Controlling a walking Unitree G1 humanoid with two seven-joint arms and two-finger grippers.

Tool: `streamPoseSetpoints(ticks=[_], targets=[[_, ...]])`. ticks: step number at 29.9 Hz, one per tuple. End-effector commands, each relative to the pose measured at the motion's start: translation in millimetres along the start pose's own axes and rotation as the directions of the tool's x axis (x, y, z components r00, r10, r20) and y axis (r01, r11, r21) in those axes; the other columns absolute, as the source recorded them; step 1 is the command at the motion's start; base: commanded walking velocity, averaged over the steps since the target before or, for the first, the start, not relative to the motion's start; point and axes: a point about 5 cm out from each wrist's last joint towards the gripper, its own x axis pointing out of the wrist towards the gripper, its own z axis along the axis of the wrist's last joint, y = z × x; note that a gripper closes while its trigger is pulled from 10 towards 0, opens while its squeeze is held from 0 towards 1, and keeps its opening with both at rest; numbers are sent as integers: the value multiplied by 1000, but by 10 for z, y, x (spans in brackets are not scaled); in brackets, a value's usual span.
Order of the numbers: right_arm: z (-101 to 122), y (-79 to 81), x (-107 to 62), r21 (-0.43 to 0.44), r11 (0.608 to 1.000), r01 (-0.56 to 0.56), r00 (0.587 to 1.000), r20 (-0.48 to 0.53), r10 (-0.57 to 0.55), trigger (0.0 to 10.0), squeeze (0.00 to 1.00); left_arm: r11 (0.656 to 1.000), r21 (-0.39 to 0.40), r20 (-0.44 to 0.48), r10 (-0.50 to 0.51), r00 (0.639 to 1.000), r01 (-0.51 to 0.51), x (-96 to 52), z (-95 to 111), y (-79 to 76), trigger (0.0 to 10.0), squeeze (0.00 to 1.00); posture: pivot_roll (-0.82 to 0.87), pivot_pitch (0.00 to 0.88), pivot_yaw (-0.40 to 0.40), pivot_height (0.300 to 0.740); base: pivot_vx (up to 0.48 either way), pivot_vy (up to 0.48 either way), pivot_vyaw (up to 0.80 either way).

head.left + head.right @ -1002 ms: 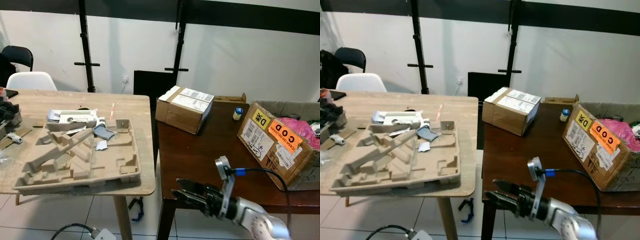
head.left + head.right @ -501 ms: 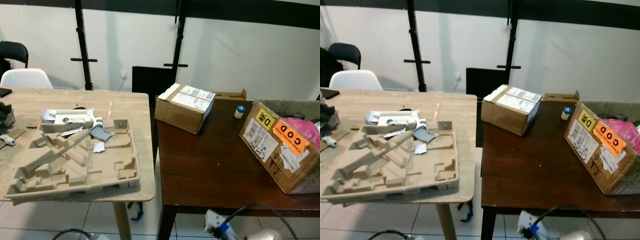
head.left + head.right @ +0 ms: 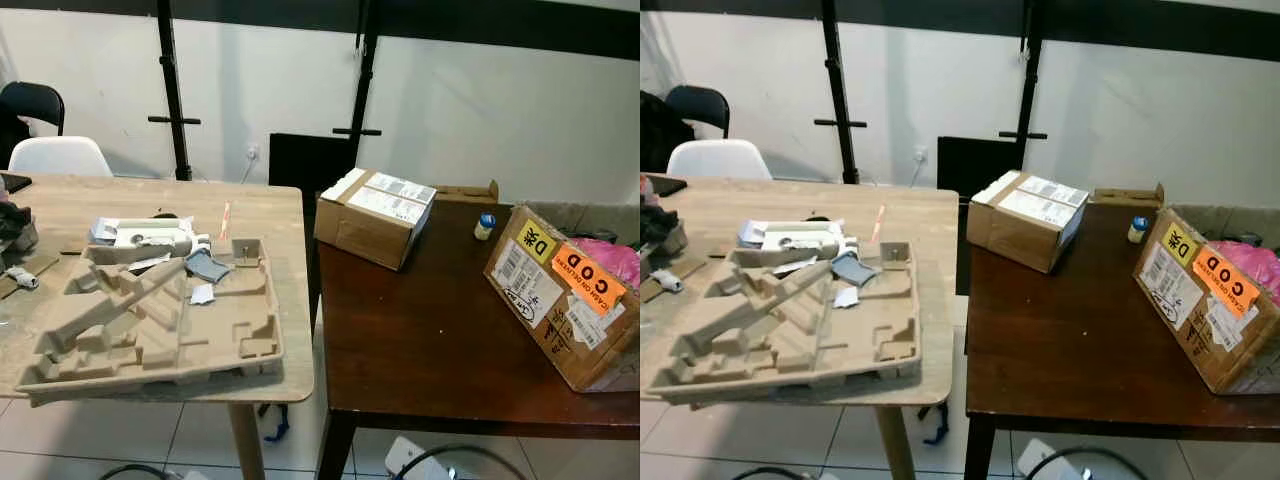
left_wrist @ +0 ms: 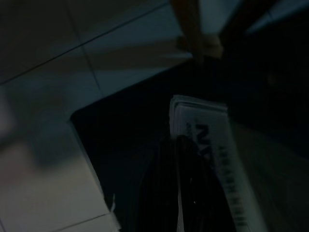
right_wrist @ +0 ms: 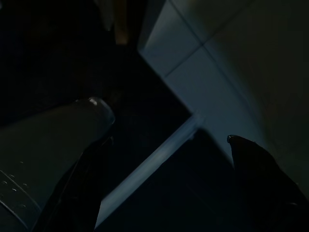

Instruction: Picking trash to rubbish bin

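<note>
A moulded pulp tray point(image 3: 160, 320) lies on the wooden table point(image 3: 270, 200) at the left. In it are a grey-blue scrap point(image 3: 207, 266) and a white scrap point(image 3: 202, 293); behind it lies white packaging point(image 3: 140, 237). On the dark table point(image 3: 440, 340), an open cardboard box with an orange COD label point(image 3: 560, 295) holds a pink bag point(image 3: 610, 262). My right gripper point(image 5: 178, 183) hangs low over the tiled floor, open and holding nothing. A white part of its wrist point(image 3: 415, 460) peeks below the dark table's front edge. My left gripper point(image 4: 177, 193) hangs in shade, fingers together.
A closed cardboard box point(image 3: 372, 218) and a small blue-capped bottle point(image 3: 485, 226) stand at the back of the dark table. A white chair point(image 3: 50, 157) stands behind the wooden table. Two black stand poles point(image 3: 168, 90) rise by the wall. A narrow gap separates the tables.
My right arm, held out before the dark table a second ago, has dropped below its front edge. The camera has shifted slightly; the things on the tables have not moved.
</note>
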Motion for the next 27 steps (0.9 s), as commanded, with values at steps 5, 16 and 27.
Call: streamPoseSetpoints(ticks=[5, 16, 27], targets=[[-207, 108, 51, 368, 917, 155, 988, -65, -140, 10000, 0, 987, -148, 1, 55, 998, -55, 12, -28, -25, 0, 0, 69, 56, -66, 740, 0, 0, 0], [-193, 262, 130, 587, 775, 234, 969, -71, -238, 10000, 0, 954, -204, -7, 222, 975, -218, -17, -24, 167, 10000, 0, 73, 23, -60, 740, 0, 0, 0], [-118, 97, 118, 619, 729, 292, 947, -81, -310, 10000, 0, 934, -292, -7, 211, 977, -204, 30, 94, 146, 10000, 0, 83, 22, -61, 740, 0, 0, 0]])
